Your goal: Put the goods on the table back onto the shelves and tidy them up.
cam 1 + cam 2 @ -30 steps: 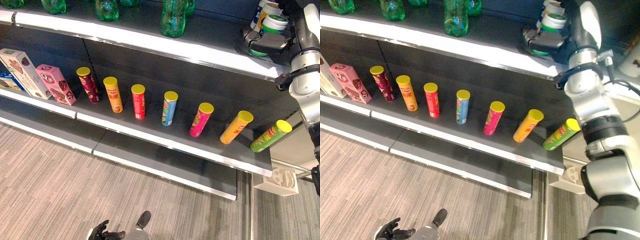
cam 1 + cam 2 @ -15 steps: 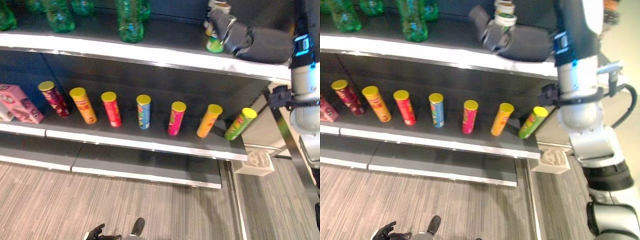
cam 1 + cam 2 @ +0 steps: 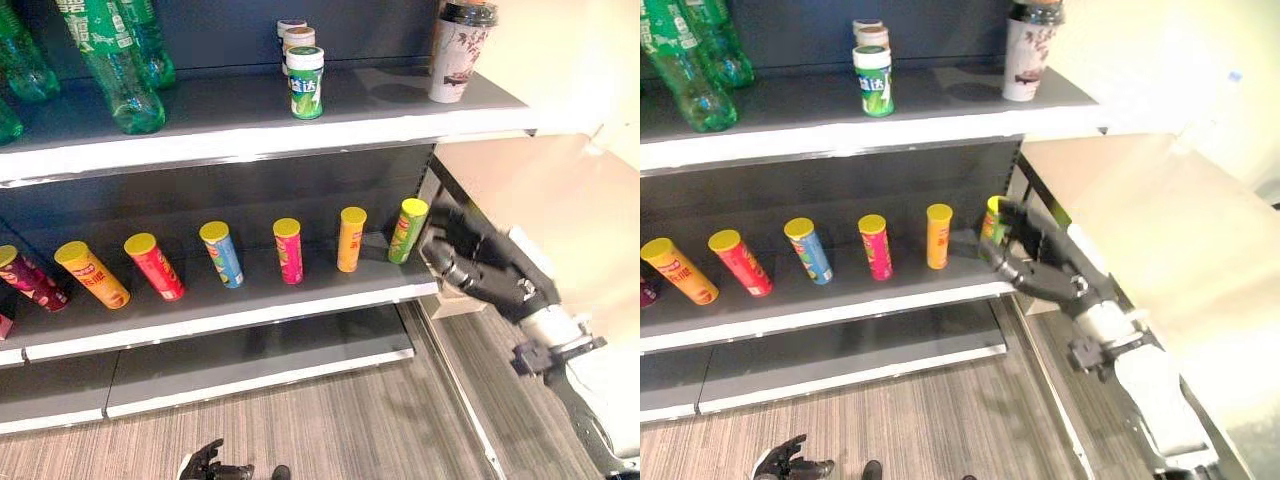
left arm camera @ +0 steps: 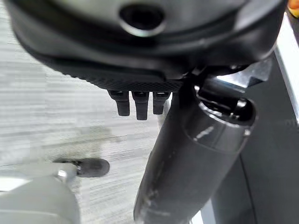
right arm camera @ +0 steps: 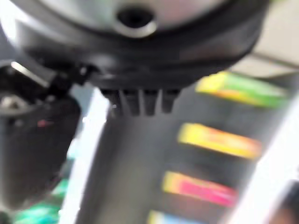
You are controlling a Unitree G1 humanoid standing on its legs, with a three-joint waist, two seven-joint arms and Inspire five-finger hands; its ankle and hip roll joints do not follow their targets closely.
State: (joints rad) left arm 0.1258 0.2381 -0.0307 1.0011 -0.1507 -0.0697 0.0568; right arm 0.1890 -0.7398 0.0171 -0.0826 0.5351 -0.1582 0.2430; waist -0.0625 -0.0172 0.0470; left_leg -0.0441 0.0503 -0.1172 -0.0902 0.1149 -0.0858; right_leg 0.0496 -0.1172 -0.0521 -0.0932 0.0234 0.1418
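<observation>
A white canister with a green label [image 3: 305, 82] stands on the upper shelf [image 3: 380, 112], in front of two similar ones. My right hand [image 3: 480, 265] is down at the lower shelf's right end, beside the green tube can [image 3: 408, 228]. It is open and holds nothing. In the right eye view its fingers [image 3: 1012, 222] partly cover that can. The beige table [image 3: 545, 195] shows at the right, with a bare top where I can see it. My left hand [image 3: 207, 465] hangs low over the floor, fingers relaxed.
A row of tube cans [image 3: 288, 250] leans along the lower shelf [image 3: 250, 312]. Green bottles [image 3: 112, 70] stand at the upper shelf's left and a tall lidded cup [image 3: 460, 48] at its right end. Grey wood floor lies below.
My right hand has let go of the white-green canister on the upper shelf and dropped to the lower shelf's right end. The camera has swung right, so the whole picture shifted.
</observation>
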